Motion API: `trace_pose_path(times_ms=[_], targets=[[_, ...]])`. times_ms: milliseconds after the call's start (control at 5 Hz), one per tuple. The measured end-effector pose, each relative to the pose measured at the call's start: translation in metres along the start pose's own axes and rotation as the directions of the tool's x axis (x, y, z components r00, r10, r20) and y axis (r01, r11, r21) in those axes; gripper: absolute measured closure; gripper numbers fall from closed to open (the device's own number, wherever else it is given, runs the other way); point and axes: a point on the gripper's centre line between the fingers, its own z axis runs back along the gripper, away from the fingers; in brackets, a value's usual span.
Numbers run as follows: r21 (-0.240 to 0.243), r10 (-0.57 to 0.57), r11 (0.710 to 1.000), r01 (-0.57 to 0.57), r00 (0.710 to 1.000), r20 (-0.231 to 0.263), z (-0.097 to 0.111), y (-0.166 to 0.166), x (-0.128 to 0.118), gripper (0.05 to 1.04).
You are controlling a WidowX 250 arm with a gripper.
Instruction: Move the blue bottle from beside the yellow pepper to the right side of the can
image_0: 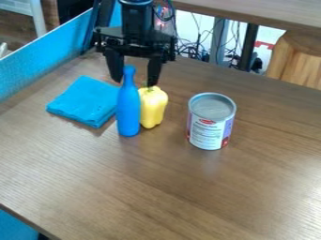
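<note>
The gripper [134,82] hangs at the upper left of the view, open, its two fingers pointing down and well apart. In the view, the neck of a blue bottle [128,110] shows between the fingers; whether it stands between them or in front of them I cannot tell. The bottle is upright. Beside it on the right is a yellow bell pepper [152,107], upright, its stem near the right fingertip. A folded blue cloth [87,101] lies flat to the left, partly behind the bottle. Further right stands a metal can [209,129] with a grey top.
All of these are on a brown wooden table [156,187]. A blue panel [44,54] runs along its left edge. Behind the far edge are cables, a black post and a wooden stool [298,58], with another tabletop [251,10] above.
</note>
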Motion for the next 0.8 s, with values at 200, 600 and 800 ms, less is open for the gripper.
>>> trace_pose_path(times_ms=[200, 600, 800], targets=[[-0.001, 0.009, 1.0, -0.009, 1.0, -0.006, 0.0, 0.002, 0.0, 0.594], [-0.031, 0.003, 0.999, -0.005, 0.999, -0.053, 0.009, 0.006, -0.009, 0.748], [-0.055, -0.008, 0.998, 0.003, 0.995, -0.096, 0.03, 0.008, -0.014, 0.748]])
